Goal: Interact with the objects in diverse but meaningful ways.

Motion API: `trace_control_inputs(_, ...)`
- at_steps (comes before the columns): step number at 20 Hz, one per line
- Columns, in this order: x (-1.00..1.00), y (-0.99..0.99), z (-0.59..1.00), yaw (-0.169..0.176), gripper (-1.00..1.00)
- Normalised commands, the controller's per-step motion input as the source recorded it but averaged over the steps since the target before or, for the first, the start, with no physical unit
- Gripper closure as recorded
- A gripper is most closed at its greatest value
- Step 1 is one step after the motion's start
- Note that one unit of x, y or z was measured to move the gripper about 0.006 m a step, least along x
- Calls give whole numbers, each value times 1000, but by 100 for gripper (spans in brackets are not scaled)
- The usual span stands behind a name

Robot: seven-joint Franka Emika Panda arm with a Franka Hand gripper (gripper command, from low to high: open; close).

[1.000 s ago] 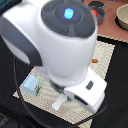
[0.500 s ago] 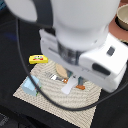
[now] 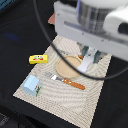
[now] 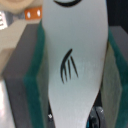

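My gripper (image 3: 90,54) is shut on the white flat utensil (image 3: 86,64), which hangs down over the far right edge of the tan plate (image 3: 68,66). In the wrist view the utensil (image 4: 75,55) fills the picture, clamped between the green finger pads (image 4: 36,75); it bears a dark fork-like mark. The flat yellow packet (image 3: 38,59) lies at the mat's left edge in the exterior view. The light-blue boxy cup (image 3: 31,85) stands on the mat's near left corner. The tomato and the frying pan are not in view.
A beige woven mat (image 3: 60,102) lies on a black table. An orange-handled fork (image 3: 68,81) lies just in front of the plate. The arm's bulk fills the exterior view's upper right.
The arm has drawn back toward the exterior view's upper right, uncovering the mat, packet and plate. The white utensil stays in the gripper.
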Motion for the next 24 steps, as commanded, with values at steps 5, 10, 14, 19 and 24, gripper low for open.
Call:
trace_control_inputs(5,0,892,119,0,100)
trace_control_inputs(10,0,891,118,0,100)
trace_control_inputs(14,0,883,76,0,100)
trace_control_inputs(19,-36,847,18,0,100)
trace_control_inputs(24,-190,801,-14,0,100)
